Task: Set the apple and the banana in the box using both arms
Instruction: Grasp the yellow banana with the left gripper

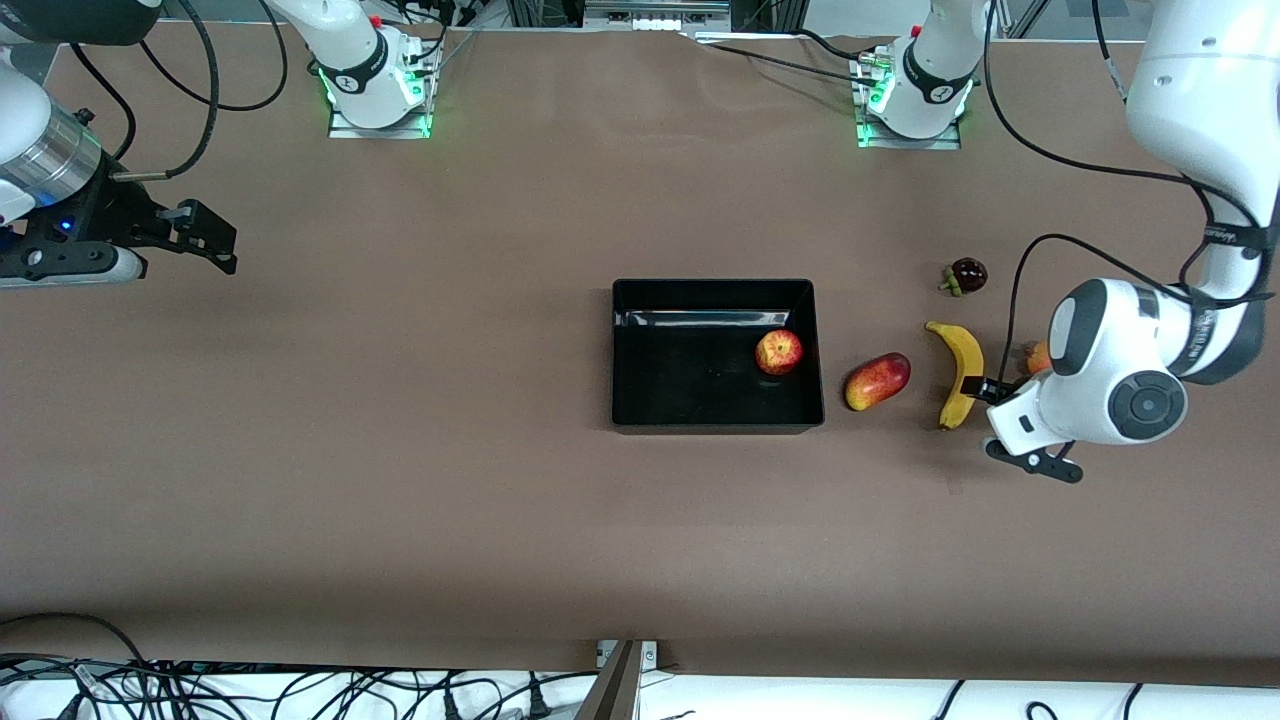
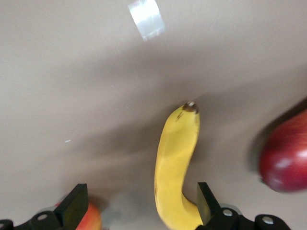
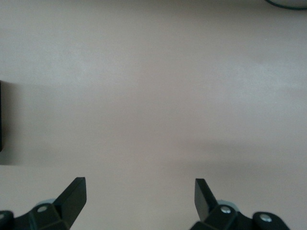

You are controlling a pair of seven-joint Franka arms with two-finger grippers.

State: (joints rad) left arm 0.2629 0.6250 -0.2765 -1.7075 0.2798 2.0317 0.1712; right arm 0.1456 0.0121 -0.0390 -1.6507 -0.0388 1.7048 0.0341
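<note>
Inside the box you've got the apple. Left claw spread wide, low over the banana on the bench, w/o gripping it. Right claw waits, fingers apart.

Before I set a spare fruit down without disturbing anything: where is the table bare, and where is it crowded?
Bare: the stretch from the box toward the right arm's end, under the open right gripper. Crowded: toward the left arm's end, the mango-like fruit, banana and dark fruit cluster by the open left gripper. The apple lies in the box.
</note>
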